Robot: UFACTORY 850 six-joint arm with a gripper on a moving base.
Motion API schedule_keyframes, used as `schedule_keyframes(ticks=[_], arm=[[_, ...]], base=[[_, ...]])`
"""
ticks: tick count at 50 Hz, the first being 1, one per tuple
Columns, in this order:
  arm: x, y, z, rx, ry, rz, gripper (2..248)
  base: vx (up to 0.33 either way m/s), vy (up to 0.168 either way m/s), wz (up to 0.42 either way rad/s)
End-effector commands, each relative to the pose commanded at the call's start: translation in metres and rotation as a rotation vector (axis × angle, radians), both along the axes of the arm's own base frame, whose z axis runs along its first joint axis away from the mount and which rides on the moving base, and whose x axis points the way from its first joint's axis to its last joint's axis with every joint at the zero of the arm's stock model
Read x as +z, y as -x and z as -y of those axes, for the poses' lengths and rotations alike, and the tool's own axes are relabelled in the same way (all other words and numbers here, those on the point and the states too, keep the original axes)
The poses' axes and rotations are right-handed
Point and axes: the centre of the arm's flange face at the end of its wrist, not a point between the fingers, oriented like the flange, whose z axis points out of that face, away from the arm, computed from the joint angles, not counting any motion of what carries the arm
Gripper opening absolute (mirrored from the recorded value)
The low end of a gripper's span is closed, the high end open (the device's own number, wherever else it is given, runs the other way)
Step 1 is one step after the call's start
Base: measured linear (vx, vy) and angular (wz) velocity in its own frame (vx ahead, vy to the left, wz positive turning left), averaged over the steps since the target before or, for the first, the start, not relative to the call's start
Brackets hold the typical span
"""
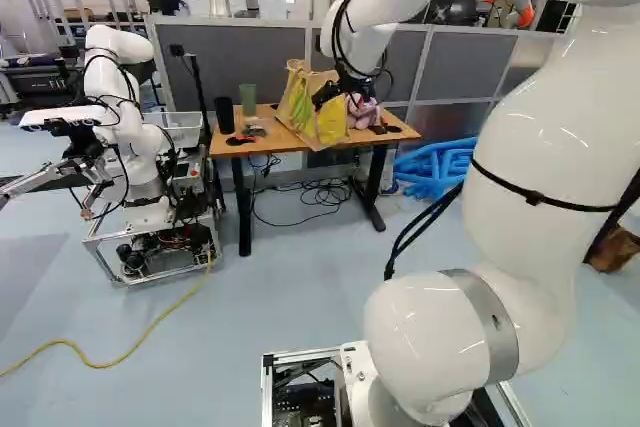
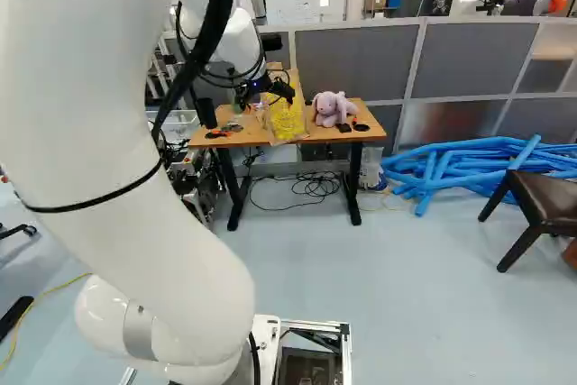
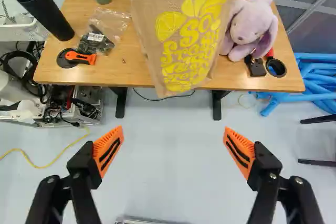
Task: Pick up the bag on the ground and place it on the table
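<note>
Burlap bag with yellow lettering (image 3: pixel 191 40) overlaps the brown wooden table (image 3: pixel 89 72); likely light and floppy, best pinched by its upper rim. The black, orange-padded claw (image 3: pixel 174 131) stands wide.

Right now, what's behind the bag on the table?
Beyond the bag and table, the grey partition. The plush toy is beside the bag. The bag covers the tabletop directly behind it; can't tell what's there.
</note>
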Motion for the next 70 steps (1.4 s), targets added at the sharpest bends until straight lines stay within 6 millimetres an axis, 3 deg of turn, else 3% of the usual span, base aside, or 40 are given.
schedule_keyframes(ticks=[37,70], arm=[[-0.09,0.096,0.006,-0.05,-0.032,0.23,247],[-0.143,0.172,0.009,-0.071,-0.062,0.378,247]], base=[[0.0,0.0,0.0],[0.0,0.0,0.0]])
